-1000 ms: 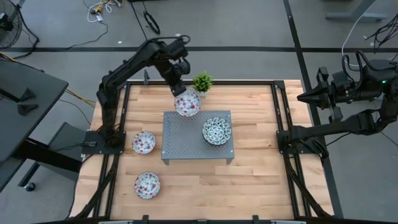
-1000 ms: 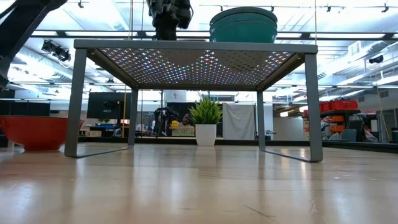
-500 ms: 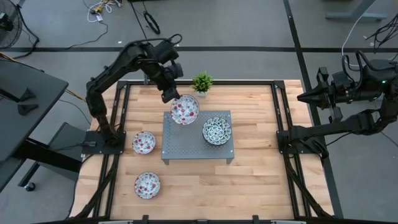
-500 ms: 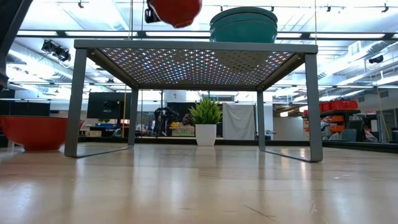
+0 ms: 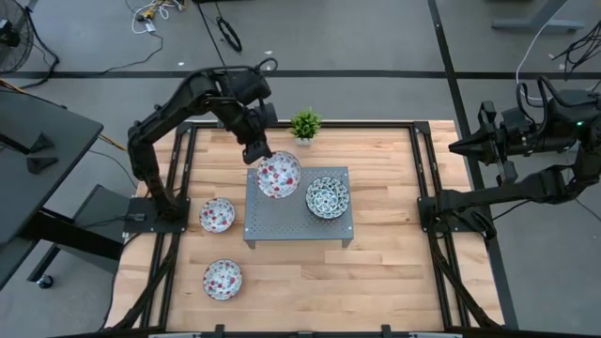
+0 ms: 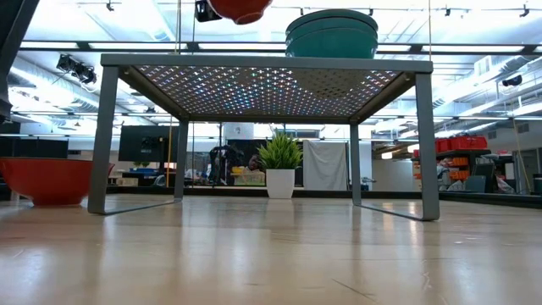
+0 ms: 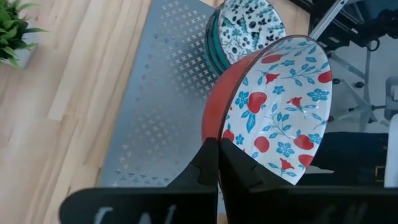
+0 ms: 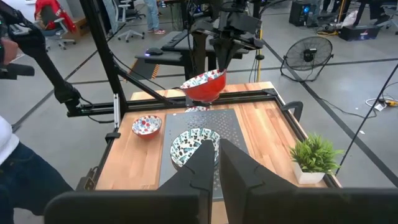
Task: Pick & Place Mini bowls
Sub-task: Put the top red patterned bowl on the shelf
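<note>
My left gripper (image 5: pixel 259 150) is shut on a red-floral mini bowl (image 5: pixel 278 174), red outside (image 6: pixel 241 8), held in the air over the far left part of the grey perforated stand (image 5: pixel 282 221). Blue-green patterned bowls (image 5: pixel 327 197) sit stacked on the stand's right part, also seen as the bowl stack (image 6: pixel 331 34) in the low view. Two more red-floral bowls (image 5: pixel 217 214) (image 5: pixel 223 279) rest on the wooden table left of the stand. My right gripper (image 5: pixel 460 145) waits shut beyond the table's right edge. My left gripper (image 7: pixel 219 146) pinches the bowl's rim (image 7: pixel 225 138), one finger on the red outer wall and one finger (image 7: pixel 239 168) on the patterned inside. The fingers come slanting down from the table's far left. The bowl is lifted clear of the stand and tilted, its inside facing partly upward.
A small potted plant (image 5: pixel 305 124) stands at the far edge, just behind the stand. The stand's near left area (image 5: pixel 268 230) is bare metal. Black frame rails (image 5: pixel 423 188) run along the table's sides. A person (image 8: pixel 18 162) stands beyond the table in the right wrist view.
My left gripper has carried the red-floral bowl from beside the plant toward the near edge, farther over the stand, and the wrist has swung toward the left. The bowl has stayed in the hold; in the low view it has come into sight above the stand top.
</note>
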Motion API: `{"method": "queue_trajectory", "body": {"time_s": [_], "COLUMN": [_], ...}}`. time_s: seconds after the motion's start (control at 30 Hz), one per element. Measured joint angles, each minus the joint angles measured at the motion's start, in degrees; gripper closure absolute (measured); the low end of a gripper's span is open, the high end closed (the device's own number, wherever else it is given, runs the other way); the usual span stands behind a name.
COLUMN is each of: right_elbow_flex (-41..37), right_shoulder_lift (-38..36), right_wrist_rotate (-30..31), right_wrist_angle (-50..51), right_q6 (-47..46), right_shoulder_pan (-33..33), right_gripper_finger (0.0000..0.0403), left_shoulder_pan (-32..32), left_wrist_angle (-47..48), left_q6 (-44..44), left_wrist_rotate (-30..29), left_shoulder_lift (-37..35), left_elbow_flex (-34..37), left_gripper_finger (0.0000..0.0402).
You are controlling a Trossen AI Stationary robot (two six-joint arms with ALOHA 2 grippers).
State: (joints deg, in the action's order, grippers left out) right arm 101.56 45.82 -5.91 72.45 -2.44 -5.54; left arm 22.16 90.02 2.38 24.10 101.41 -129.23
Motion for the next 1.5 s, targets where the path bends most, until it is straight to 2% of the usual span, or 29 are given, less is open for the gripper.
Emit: {"method": "queue_trajectory", "body": {"time_s": [0.27,0.57,0.93,1.13,1.33,1.5], "right_elbow_flex": [0.00,0.00,0.00,0.00,0.00,0.00], "right_shoulder_lift": [0.00,0.00,0.00,0.00,0.02,0.02], "right_wrist_rotate": [0.00,-0.02,-0.02,-0.02,-0.01,0.00], "right_wrist_angle": [0.01,0.01,0.00,0.01,0.02,0.00], "right_q6": [0.00,0.00,0.00,0.00,0.00,0.00], "right_shoulder_pan": [0.01,0.01,0.00,0.02,0.01,0.01], "right_gripper_finger": [0.0373,0.0373,0.0373,0.0373,0.0373,0.0373], "left_shoulder_pan": [-0.68,-0.67,-0.66,-0.64,-0.47,-0.44], "left_wrist_angle": [-0.04,-0.31,-0.57,-3.15,-8.90,-9.90], "left_q6": [-0.49,-1.55,-2.77,-2.60,-1.25,-0.41], "left_wrist_rotate": [-0.37,0.19,3.67,4.61,7.78,8.36], "left_shoulder_lift": [0.00,0.02,0.06,-0.83,-4.33,-6.82], "left_elbow_flex": [0.28,4.12,5.37,11.84,19.39,24.75], "left_gripper_finger": [0.0400,0.0400,0.0400,0.0400,0.0400,0.0400]}}
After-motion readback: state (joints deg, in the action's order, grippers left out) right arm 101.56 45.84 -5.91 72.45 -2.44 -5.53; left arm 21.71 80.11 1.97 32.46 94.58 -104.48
